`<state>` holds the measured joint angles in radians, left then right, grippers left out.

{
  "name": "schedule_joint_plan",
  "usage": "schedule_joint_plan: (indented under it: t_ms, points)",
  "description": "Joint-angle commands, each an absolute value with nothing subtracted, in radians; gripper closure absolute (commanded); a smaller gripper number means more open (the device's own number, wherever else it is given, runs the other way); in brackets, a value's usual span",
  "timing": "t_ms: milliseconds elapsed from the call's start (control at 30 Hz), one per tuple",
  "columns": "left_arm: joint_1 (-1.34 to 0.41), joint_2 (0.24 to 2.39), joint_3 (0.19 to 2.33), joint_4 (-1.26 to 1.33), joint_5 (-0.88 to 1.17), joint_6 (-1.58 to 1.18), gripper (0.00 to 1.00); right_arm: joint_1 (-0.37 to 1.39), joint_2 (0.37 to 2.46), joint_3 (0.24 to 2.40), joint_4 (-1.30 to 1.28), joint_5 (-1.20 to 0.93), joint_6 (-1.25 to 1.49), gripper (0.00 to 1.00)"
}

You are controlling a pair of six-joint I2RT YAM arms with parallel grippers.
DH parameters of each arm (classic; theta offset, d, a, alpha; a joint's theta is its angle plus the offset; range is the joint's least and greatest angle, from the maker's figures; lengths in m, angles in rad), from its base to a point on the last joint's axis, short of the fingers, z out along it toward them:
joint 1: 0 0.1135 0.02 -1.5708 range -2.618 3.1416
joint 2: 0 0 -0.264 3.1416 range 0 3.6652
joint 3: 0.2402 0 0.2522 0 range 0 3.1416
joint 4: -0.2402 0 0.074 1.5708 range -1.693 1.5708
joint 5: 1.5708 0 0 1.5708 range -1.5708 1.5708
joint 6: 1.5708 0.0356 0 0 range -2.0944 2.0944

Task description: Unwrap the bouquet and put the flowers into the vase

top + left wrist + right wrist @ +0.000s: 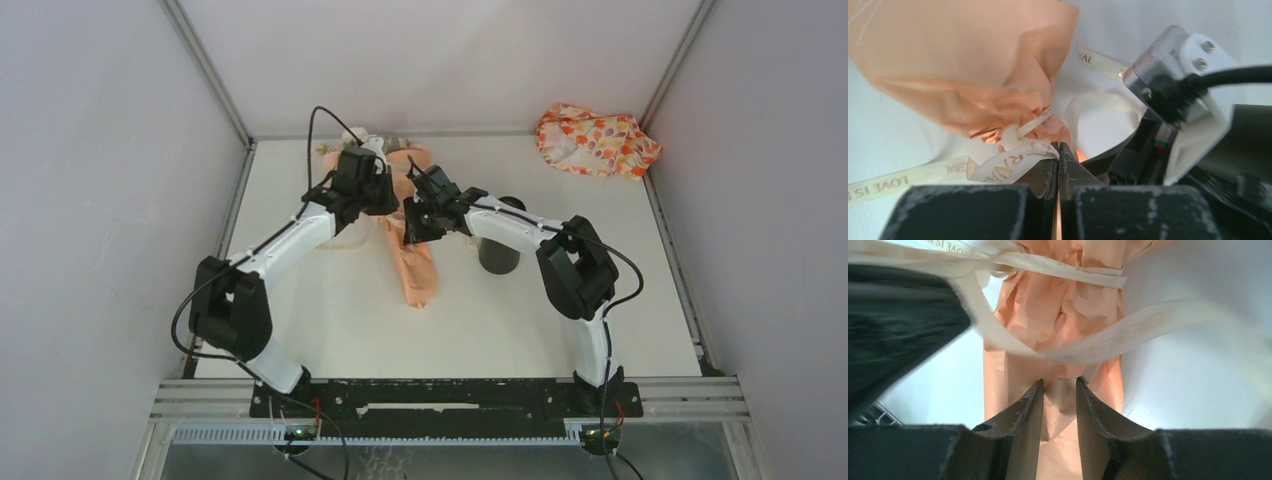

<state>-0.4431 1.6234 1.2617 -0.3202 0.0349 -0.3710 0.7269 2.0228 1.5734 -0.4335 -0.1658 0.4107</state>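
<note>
Pinching the ribbon (998, 167) at its tips, our left gripper (1058, 146) is closed; our right gripper (1059, 383) is part open over the bouquet's wrapping.

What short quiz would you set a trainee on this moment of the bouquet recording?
1. True or false: the bouquet, wrapped in paper, lies left of the vase.
2. Fill in: the patterned cloth sits in the far ___ corner.
3. The left end effector is shut on: A ribbon; B vase; C cloth.
Key: 1 true; 2 right; 3 A.
</note>
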Motion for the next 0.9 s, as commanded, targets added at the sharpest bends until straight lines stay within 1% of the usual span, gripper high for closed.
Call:
schedule_joint_plan:
  t_ms: [0, 267, 500, 567, 667, 733, 867]
  points:
    - [-0.423, 1.500, 1.252, -0.263, 0.061, -0.396, 1.00, 0.714, 2.039, 1.574, -0.455, -0.160, 0.432, 0.62]
    - [-0.406, 1.416, 1.247, -0.291, 0.072, -0.402, 1.00, 0.696, 2.047, 1.549, -0.455, -0.167, 0.435, 0.62]
    - [-0.406, 1.272, 1.286, -0.349, 0.004, -0.418, 1.00, 0.695, 2.039, 1.554, -0.468, -0.152, 0.424, 0.62]
    - [-0.405, 1.221, 1.321, -0.384, -0.056, -0.420, 1.00, 0.695, 2.042, 1.551, -0.470, -0.156, 0.426, 0.62]
    - [-0.404, 1.152, 1.379, -0.427, -0.107, -0.417, 0.96, 0.698, 2.043, 1.548, -0.470, -0.159, 0.429, 0.62]
    - [-0.404, 1.115, 1.436, -0.454, -0.143, -0.414, 0.93, 0.701, 2.042, 1.547, -0.470, -0.157, 0.429, 0.62]
    - [-0.402, 1.077, 1.577, -0.529, -0.220, -0.396, 0.92, 0.703, 2.039, 1.545, -0.469, -0.152, 0.427, 0.62]
